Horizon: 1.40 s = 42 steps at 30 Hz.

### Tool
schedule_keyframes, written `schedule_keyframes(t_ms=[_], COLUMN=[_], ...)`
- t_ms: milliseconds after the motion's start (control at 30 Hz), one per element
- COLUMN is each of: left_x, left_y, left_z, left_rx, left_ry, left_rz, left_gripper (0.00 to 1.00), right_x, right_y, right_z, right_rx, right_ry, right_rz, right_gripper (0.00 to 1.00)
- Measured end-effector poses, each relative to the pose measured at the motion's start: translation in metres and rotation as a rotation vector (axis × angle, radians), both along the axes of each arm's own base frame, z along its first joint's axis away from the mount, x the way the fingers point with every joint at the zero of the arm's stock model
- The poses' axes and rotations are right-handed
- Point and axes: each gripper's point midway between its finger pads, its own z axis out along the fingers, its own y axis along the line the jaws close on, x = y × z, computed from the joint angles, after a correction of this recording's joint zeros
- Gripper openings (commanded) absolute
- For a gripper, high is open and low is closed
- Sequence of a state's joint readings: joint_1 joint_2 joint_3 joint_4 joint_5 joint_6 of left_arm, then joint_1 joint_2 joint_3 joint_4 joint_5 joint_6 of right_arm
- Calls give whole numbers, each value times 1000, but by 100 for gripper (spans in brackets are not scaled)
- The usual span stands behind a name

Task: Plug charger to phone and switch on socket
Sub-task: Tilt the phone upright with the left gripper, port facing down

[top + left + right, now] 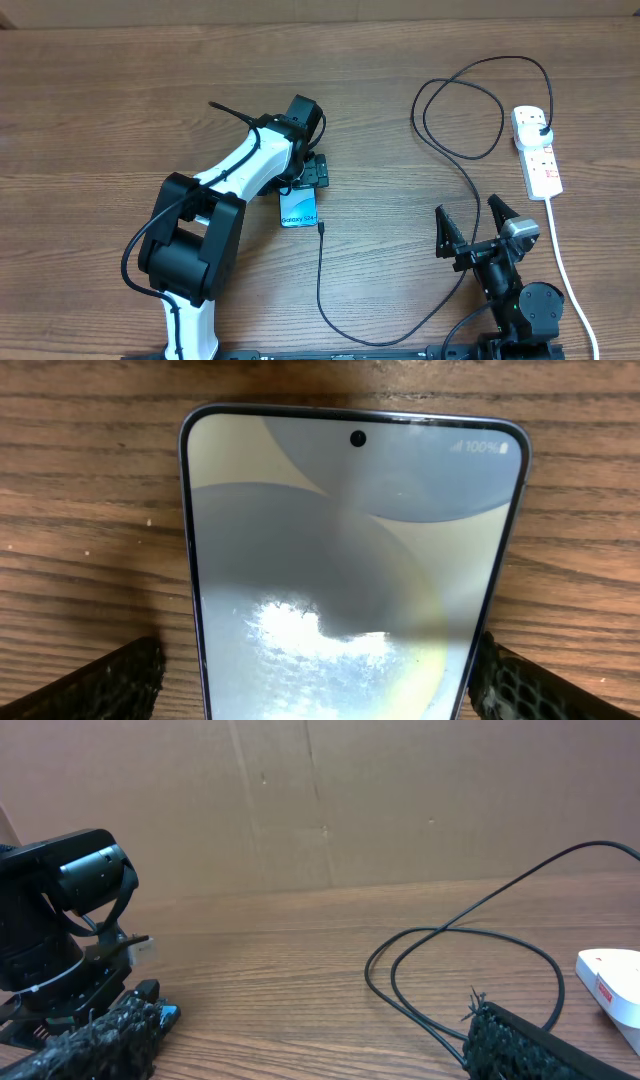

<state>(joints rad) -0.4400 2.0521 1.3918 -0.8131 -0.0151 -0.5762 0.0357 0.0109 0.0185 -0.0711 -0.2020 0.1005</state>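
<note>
**Both grippers spread; phone between the left fingers**

The left gripper (325, 680) stands wide open, its fingers (110, 685) flanking the phone (350, 560); I cannot tell whether they touch its edges. The right gripper (470, 222) is wide open too and holds nothing. The left arm (235, 175) reaches over the middle of the desk (100, 100), wrist turned down above the phone. The right arm (520, 290) sits folded by the front edge. One phone lies face up mid-desk. One charger (320, 290) has its tip just beside the phone, and its plug sits on the socket strip (537, 160) near the right edge.
</note>
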Motion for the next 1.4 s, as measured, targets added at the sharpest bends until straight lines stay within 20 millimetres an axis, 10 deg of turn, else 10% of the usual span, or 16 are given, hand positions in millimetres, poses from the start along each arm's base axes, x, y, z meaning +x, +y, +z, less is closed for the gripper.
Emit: schedule_keyframes(t_ms=[600, 900, 1400], left_x=[-10, -64, -73], left_y=[0, 12, -22], left_z=[-1, 4, 64], left_rx=[5, -39, -386], left_ry=[24, 329, 508], left_rz=[-3, 2, -31], left_gripper=[74, 70, 71], right_x=[0, 0, 0], right_y=[0, 0, 0], right_z=[0, 0, 0], right_rx=[0, 0, 0], right_ry=[-1, 0, 0], right_rz=[0, 0, 0], right_gripper=[100, 100, 100])
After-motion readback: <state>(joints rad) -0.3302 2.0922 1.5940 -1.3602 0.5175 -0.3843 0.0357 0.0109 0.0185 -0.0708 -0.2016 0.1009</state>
